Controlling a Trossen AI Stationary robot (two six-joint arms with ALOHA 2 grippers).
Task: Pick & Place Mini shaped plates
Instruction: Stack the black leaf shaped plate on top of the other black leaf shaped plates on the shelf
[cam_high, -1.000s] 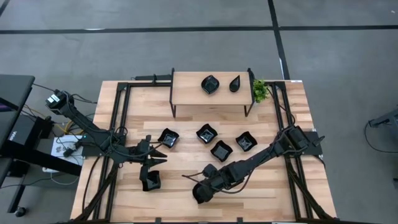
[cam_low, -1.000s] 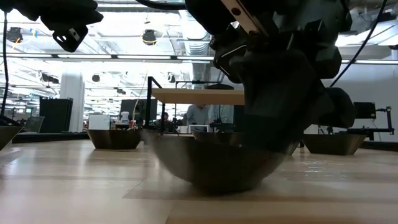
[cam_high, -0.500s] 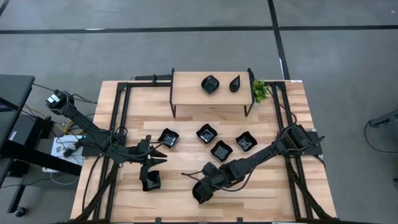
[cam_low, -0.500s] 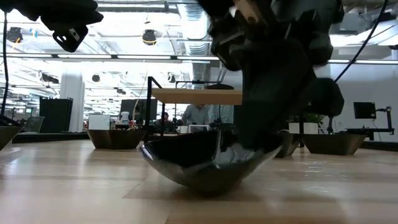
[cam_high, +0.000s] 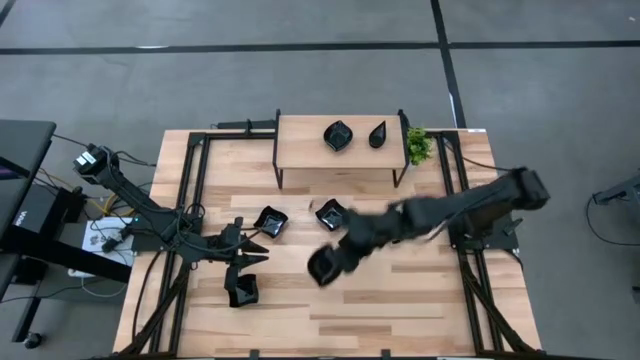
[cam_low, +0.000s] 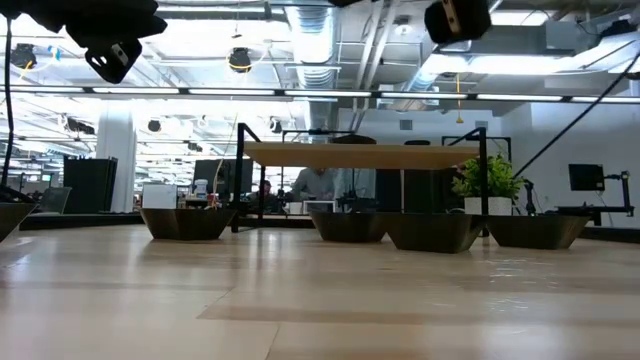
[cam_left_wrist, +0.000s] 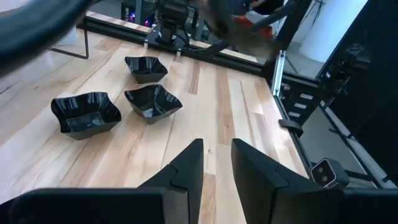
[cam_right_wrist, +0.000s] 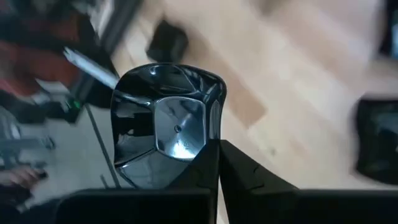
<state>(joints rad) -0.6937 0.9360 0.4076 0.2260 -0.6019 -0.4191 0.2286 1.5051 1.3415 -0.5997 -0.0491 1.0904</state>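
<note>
We saw the right pincer (cam_right_wrist: 217, 163) pinching a mini plate (cam_right_wrist: 166, 124) by its rim, lifted over mid-worktop (cam_high: 400, 310) — glossy, rigid, light, likely slippery. The right wrist view and the high view showed that grip; the high view showed the left pincer (cam_high: 252, 257) waiting, slightly spread.

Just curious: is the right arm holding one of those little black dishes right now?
Yes, the right tool pinches the rim of a glossy black dish.
</note>
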